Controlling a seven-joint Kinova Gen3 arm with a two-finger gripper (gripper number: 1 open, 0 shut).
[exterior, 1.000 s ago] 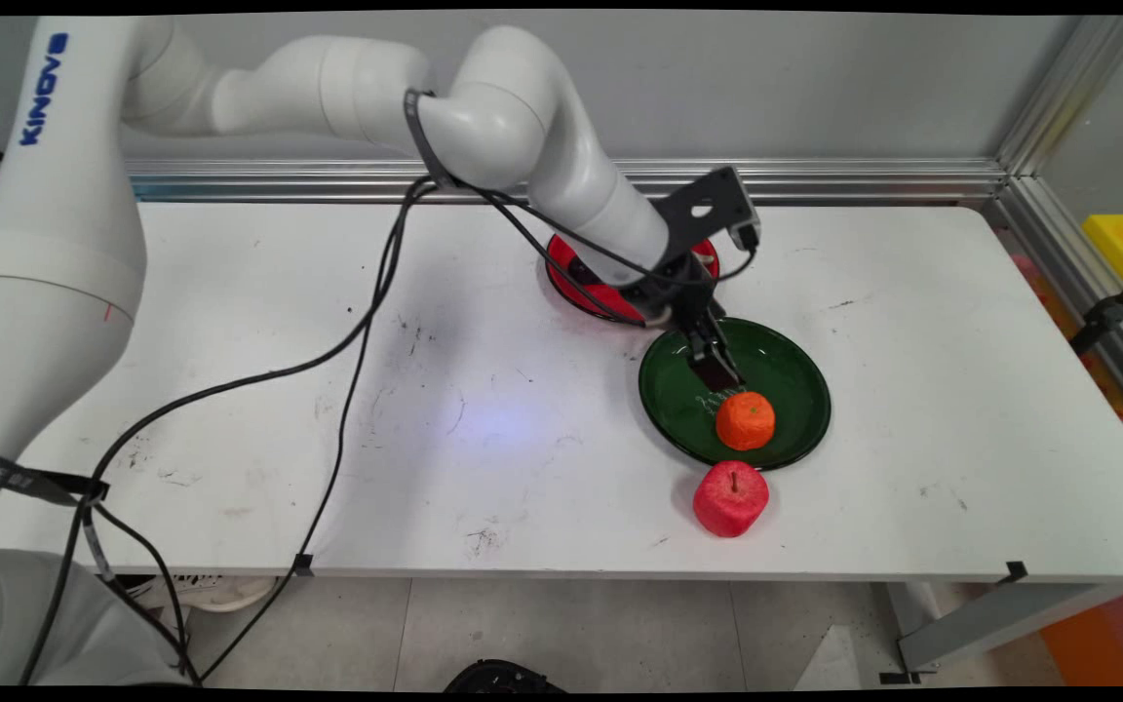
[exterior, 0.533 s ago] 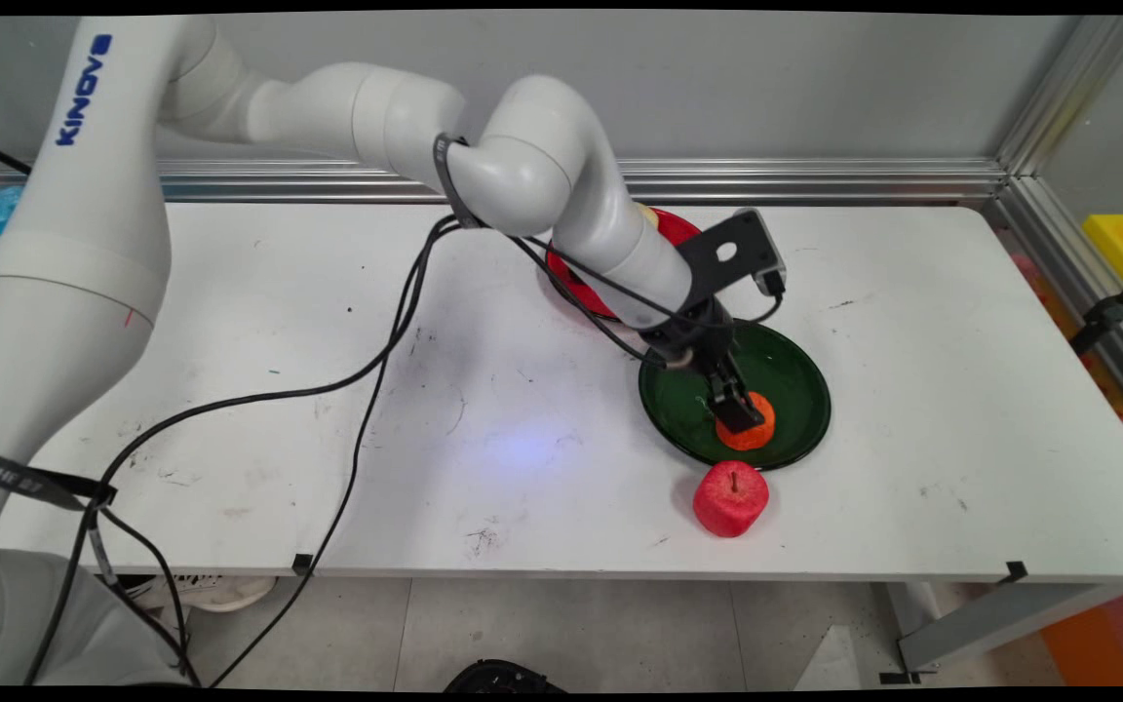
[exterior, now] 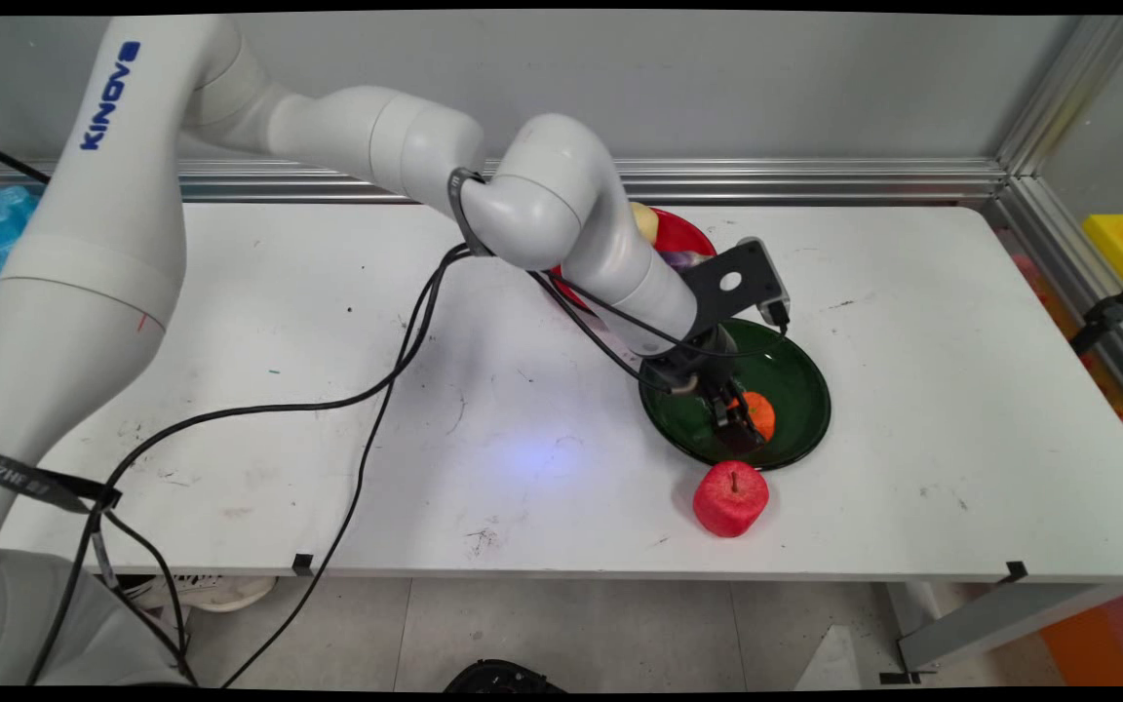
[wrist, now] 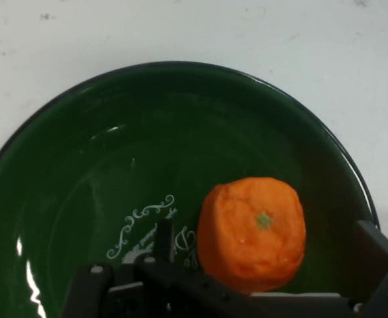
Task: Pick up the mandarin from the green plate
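Main view, left to right: white table [exterior: 230, 390], then the black two-finger gripper [exterior: 739, 426] lowered into the round dark green plate [exterior: 805, 390], fingers spread either side of the orange foam mandarin [wrist: 252, 233], not visibly squeezing it. Red foam apple [exterior: 731, 498] sits just beside the plate's near rim.

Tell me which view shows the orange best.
The hand view: the orange is seen whole from above inside the green plate, its small green stem mark visible, one finger beside it. In the main view the gripper covers the orange's left part, leaving the rest in view.
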